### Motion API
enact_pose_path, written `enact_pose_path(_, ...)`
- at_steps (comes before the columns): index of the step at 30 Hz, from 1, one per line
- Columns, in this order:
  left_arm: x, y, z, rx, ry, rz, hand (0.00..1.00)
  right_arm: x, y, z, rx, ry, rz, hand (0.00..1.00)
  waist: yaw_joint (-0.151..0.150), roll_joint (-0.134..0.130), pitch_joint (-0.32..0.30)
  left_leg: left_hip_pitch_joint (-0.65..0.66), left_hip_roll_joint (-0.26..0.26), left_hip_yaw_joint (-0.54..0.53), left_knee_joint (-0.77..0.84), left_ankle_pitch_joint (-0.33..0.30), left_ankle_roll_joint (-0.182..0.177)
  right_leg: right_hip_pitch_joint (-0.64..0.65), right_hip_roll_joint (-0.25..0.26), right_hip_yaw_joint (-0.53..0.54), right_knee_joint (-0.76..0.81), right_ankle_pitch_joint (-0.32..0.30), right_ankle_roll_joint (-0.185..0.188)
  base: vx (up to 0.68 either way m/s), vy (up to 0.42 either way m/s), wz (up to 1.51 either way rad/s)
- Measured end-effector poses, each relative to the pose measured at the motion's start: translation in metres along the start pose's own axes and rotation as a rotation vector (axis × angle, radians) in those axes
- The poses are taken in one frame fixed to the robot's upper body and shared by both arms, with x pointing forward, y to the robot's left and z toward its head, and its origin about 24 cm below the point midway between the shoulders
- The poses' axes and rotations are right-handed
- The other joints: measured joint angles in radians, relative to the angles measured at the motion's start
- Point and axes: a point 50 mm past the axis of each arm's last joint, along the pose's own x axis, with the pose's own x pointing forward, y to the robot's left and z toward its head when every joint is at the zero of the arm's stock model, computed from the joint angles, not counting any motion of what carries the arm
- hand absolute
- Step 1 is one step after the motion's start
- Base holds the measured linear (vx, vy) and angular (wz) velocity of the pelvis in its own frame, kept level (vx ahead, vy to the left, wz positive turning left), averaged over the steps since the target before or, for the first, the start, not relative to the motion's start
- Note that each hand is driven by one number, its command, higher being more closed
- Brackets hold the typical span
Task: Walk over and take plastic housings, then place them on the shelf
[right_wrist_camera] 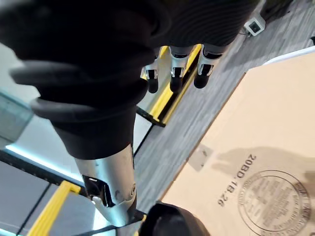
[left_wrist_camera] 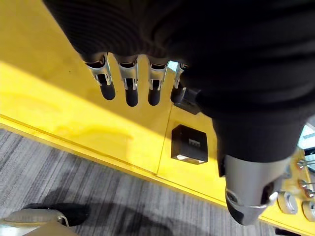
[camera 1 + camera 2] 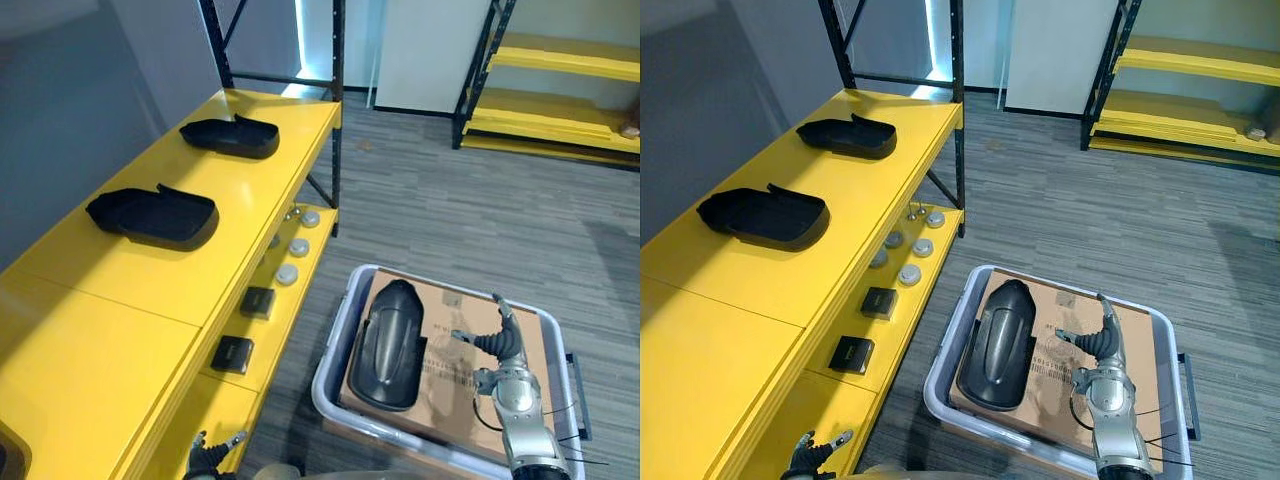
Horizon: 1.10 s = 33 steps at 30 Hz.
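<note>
Three housings (image 3: 153, 215) (image 3: 230, 136) lie on the left shelf (image 3: 120, 300); a fourth housing (image 3: 390, 345) lies on cardboard (image 3: 462, 318) in the bin (image 3: 332, 335) at right

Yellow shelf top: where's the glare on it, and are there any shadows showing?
Left eye view: white glare sits at the far end of the shelf top, past the far housing. Right wrist view: a soft shadow lies on the cardboard by the right robot hand.
</note>
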Motion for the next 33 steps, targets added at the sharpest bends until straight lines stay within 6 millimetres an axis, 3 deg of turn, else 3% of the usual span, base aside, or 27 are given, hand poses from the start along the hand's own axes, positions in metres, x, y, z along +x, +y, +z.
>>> enact_pose_path(8,0.001,0.001,0.003,0.006,-0.011,0.003,0.0,0.003,0.021,-0.008,-0.079,0.052,0.068,0.0,0.002,0.003,0.006,-0.013,-0.01,-0.011,-0.001,0.007,0.006,-0.001,-0.009,-0.021,-0.011,0.012,0.003,0.01,0.021,0.07)
enact_pose_path(12,0.004,0.0,0.013,0.017,-0.039,0.001,0.0,0.01,0.028,-0.012,-0.1,0.097,0.085,0.0,0.002,0.009,0.039,-0.041,-0.012,-0.028,-0.037,0.052,0.006,-0.037,-0.01,-0.044,-0.012,0.03,0.003,-0.08,0.01,0.1)
enact_pose_path(16,0.005,-0.001,0.016,0.015,-0.046,0.001,0.0,0.007,0.042,-0.026,-0.125,0.197,0.124,0.0,0.026,0.009,0.061,-0.048,-0.012,-0.038,-0.072,0.089,0.003,-0.055,-0.011,-0.051,-0.012,0.042,0.003,-0.1,0.018,0.08)
enact_pose_path(17,0.005,-0.001,0.016,0.015,-0.045,0.002,0.0,0.006,0.045,-0.029,-0.125,0.216,0.13,1.0,0.028,0.009,0.061,-0.05,-0.012,-0.04,-0.074,0.091,0.003,-0.055,-0.011,-0.056,-0.012,0.042,0.003,-0.09,0.014,0.16)
enact_pose_path(23,0.003,-0.005,0.01,0.014,-0.017,0.006,0.0,0.008,0.047,-0.029,-0.116,0.247,0.067,1.0,0.032,0.008,0.061,-0.05,-0.017,-0.063,-0.135,0.131,0.0,-0.071,-0.016,-0.077,-0.01,0.044,0.006,-0.06,0.02,0.14)
enact_pose_path(33,0.002,-0.01,0.013,0.006,-0.019,-0.004,0.0,0.01,0.046,-0.031,-0.081,0.275,0.044,1.0,0.033,0.005,0.06,-0.02,-0.024,-0.061,-0.162,0.137,0.006,-0.045,-0.021,-0.087,-0.03,0.043,0.006,0.02,0.001,0.0)
